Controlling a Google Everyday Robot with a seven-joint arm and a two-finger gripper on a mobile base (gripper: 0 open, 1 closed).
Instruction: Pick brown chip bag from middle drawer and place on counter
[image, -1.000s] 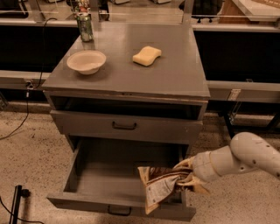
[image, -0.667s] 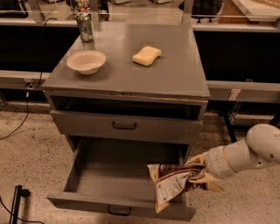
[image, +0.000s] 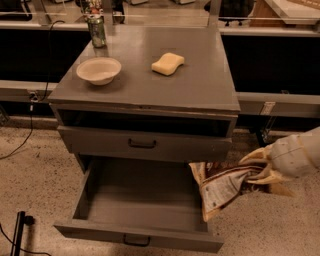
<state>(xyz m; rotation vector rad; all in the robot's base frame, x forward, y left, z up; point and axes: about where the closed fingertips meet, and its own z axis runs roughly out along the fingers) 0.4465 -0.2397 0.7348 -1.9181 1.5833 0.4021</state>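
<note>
Tan two-finger gripper (image: 258, 167) at right edge of frame, pinching crinkled brown-and-tan foil chip bag (image: 222, 189) by its end. Bag hangs over right edge of open, wide grey metal middle drawer (image: 145, 200), lower centre. Likely step: carry to counter. Next move calls for raising bag above matte grey counter (image: 195, 90), then setting it on bare patch near yellow sponge (image: 168, 63).

Shows as a thick, rounded arm (image: 300, 156) in matte off-white, smooth-skinned and faintly shaded grey along its underside. Narrows to a gripper (image: 252, 170) low at the right side of the view, beside the cabinet. Ends in two tan, cream-edged fingers (image: 256, 155), long and tapering to pointed tips, warmer in tone than the pale casing behind them.
</note>
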